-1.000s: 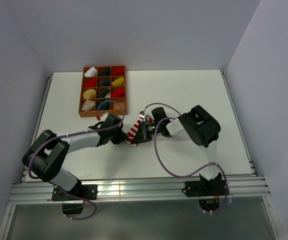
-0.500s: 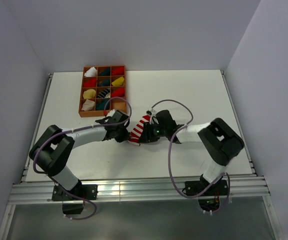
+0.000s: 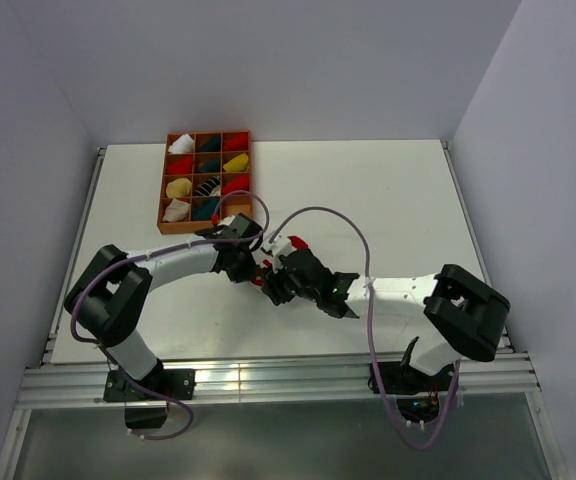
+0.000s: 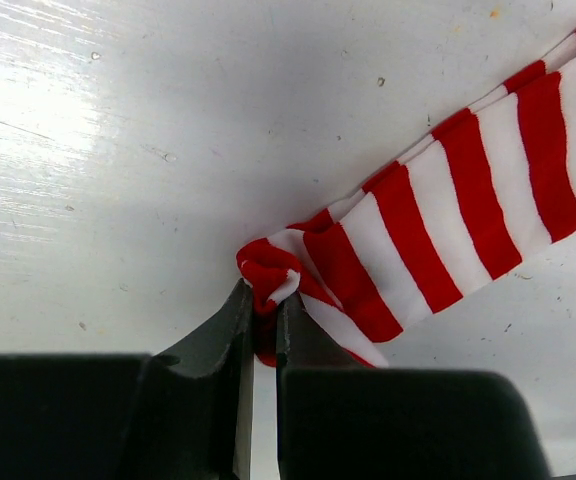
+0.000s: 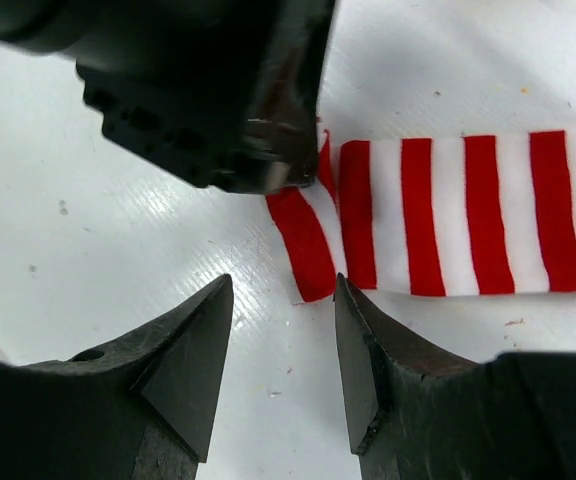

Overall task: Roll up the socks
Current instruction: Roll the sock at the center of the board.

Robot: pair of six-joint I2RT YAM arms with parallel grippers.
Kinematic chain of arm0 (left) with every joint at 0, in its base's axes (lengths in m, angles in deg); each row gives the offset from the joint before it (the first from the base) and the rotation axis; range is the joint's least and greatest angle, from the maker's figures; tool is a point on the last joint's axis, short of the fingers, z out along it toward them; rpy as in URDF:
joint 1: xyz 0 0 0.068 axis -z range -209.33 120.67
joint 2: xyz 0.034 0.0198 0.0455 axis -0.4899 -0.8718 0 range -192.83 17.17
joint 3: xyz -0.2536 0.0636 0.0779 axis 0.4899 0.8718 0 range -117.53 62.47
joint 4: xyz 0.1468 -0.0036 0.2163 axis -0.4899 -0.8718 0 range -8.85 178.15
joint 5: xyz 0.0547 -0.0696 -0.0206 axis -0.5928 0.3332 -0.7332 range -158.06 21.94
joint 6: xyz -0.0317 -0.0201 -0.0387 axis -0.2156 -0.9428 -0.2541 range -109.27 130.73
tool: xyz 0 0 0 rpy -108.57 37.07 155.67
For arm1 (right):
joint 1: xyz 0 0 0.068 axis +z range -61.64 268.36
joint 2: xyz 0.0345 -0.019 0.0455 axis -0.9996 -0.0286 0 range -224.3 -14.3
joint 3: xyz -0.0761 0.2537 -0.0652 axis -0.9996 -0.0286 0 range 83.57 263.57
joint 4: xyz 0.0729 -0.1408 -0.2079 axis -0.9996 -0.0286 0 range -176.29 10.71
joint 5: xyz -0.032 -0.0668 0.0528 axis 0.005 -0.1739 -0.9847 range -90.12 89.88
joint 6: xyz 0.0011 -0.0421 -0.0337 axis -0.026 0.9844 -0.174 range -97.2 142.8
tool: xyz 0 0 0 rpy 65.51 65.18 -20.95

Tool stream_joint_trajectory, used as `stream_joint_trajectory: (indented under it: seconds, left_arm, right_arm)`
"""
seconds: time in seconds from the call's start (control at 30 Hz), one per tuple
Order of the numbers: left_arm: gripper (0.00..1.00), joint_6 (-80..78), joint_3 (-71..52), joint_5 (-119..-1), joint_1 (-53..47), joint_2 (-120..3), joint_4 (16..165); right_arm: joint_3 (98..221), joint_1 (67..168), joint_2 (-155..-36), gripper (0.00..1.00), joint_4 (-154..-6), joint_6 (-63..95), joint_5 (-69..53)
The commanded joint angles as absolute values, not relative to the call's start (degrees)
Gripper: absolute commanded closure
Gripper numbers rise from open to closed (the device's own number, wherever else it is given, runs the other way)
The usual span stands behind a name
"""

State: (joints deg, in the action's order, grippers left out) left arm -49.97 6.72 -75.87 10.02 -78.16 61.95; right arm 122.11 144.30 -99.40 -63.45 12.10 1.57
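Orange divided tray (image 3: 183,228) on white table (image 3: 388,200), far left; rolled bundles (image 3: 178,187) in compartments: red, yellow, white, dark.

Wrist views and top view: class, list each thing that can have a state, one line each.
striped sock: unrolled, lying on the table, one end bunched.
left gripper: shut on the striped sock's end.
right gripper: open, empty, beside that end.
tray: compartments hold bundles.

Plain pale grey walls (image 3: 268,60) box in a white table (image 3: 398,200) on three sides; aluminium rails (image 3: 288,380) run along its near edge, and bright light glares off the scuffed tabletop.
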Motion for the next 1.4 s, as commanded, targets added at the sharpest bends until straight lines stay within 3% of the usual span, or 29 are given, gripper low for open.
stream_joint_trajectory:
  seconds: [0.0,0.37,0.83,0.93,1.03,1.07,1.17,1.37]
  left_arm:
    - [1.0,-47.89,5.08,-76.5,10.13,-79.16,58.53]
    - [1.0,-47.45,4.55,-75.27,10.13,-79.51,58.7]
    - [0.99,-47.36,5.25,-74.48,10.13,-79.16,59.32]
    - [0.99,-47.27,5.16,-74.48,10.13,-79.16,59.23]
    - [1.0,-47.36,5.34,-73.86,10.13,-79.16,60.02]
    - [1.0,-47.62,5.25,-73.6,9.95,-79.33,60.2]
    - [0.99,-48.33,5.25,-73.16,10.04,-78.9,60.72]
    - [0.82,-51.48,6.56,-76.67,9.51,-74.33,61.07]
  right_arm:
    - [125.05,147.15,-102.18,0.48,-61.44,17.87,9.28]
    - [127.95,153.05,-109.84,0.48,-59.16,20.95,17.63]
    - [130.06,153.49,-115.1,0.49,-59.77,21.66,20.88]
    - [129.8,153.49,-116.69,0.55,-60.47,21.13,21.41]
    - [130.32,153.49,-118.09,0.74,-62.49,20.25,21.32]
    - [130.41,153.4,-118.54,0.84,-62.93,19.73,21.41]
    - [131.29,153.05,-120.12,1.0,-65.66,18.07,20.89]
    - [130.41,148.23,-118.02,1.0,-68.64,13.85,5.2]
